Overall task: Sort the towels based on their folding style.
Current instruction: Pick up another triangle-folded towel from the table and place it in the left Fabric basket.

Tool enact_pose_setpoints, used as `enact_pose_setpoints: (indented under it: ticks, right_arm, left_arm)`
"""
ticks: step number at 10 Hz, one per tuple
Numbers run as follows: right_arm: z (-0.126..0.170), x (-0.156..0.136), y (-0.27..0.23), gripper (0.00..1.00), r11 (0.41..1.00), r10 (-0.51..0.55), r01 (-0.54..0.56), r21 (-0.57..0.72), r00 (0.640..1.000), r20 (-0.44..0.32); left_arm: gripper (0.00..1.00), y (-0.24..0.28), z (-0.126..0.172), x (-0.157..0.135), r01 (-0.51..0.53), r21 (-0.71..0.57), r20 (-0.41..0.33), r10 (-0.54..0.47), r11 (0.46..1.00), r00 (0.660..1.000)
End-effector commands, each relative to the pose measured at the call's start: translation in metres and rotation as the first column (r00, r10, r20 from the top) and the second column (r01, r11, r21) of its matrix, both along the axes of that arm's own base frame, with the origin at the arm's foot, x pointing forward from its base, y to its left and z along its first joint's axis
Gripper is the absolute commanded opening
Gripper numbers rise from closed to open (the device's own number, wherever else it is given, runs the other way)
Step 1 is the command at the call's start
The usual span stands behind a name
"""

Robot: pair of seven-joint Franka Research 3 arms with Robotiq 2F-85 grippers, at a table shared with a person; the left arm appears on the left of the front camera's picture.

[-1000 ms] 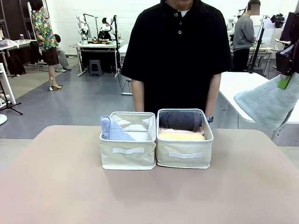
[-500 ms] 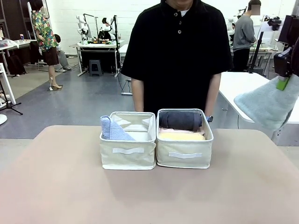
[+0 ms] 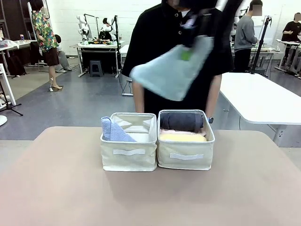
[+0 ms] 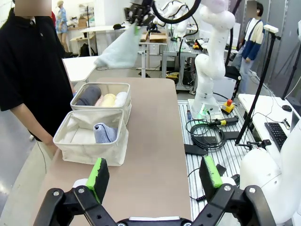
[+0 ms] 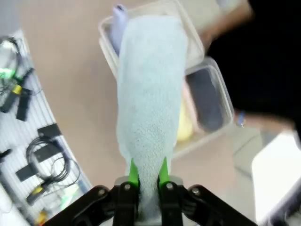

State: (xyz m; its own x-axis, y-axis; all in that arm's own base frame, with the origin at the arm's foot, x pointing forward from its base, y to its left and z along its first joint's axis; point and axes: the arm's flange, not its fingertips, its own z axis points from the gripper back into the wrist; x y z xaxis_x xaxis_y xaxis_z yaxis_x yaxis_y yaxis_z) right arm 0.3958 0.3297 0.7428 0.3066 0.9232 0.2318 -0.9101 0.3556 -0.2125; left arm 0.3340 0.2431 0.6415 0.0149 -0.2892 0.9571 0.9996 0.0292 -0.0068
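Note:
My right gripper [image 3: 189, 52] [image 5: 146, 175] is shut on a corner of a pale teal folded towel [image 3: 171, 71] [image 5: 150, 103] [image 4: 118, 49]. The towel hangs high in the air above the two cream bins. The left bin [image 3: 128, 159] holds a light blue folded towel [image 3: 113, 131] [image 4: 105, 133]. In the right bin [image 3: 185, 162] lie a dark grey roll [image 3: 182, 121] [image 5: 207, 103] and a yellow roll [image 3: 182, 137], with a white roll [image 4: 121, 98] beside them. My left gripper [image 4: 155, 175] is open and holds nothing, back from the table's end.
A person in a black shirt [image 3: 176, 56] stands right behind the bins, forearms down at the table's far edge. The tan tabletop [image 3: 150, 197] stretches bare in front of the bins. A white table [image 3: 258, 101] stands at the back right.
My right arm has swung the teal towel from the far right edge of the front view leftward and upward to above the bins. The bins and their towels have stayed put.

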Motion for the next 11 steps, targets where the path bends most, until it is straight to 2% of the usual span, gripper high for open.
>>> enact_pose_setpoints:
  ticks: [1, 4, 6, 8, 11]
  right_arm:
    - [-0.016, 0.069, 0.041, 0.19, 0.989, 0.126, -0.124, -0.075, 0.992, 0.013]
    - [-0.049, 0.100, 0.099, 0.19, 0.968, 0.175, -0.164, -0.188, 0.984, 0.045]
    - [-0.062, 0.115, 0.110, 0.19, 0.962, 0.189, -0.192, -0.195, 0.981, -0.034]
    - [-0.087, 0.128, 0.114, 0.19, 0.955, 0.183, -0.196, -0.222, 0.980, -0.077]
    - [-0.112, 0.145, 0.119, 0.19, 0.957, 0.207, -0.217, -0.191, 0.976, -0.071]
  left_arm:
    - [1.00, 0.004, 0.003, -0.002, -0.004, -0.007, 0.006, 0.004, 1.000, 1.000]
    - [1.00, 0.004, 0.003, -0.002, -0.004, -0.007, 0.006, 0.004, 1.000, 1.000]
    - [1.00, 0.004, 0.003, -0.002, -0.004, -0.007, 0.006, 0.004, 1.000, 1.000]
    - [1.00, 0.004, 0.003, -0.002, -0.004, -0.007, 0.006, 0.004, 1.000, 1.000]
    - [1.00, 0.004, 0.003, -0.002, -0.004, -0.007, 0.006, 0.004, 1.000, 1.000]
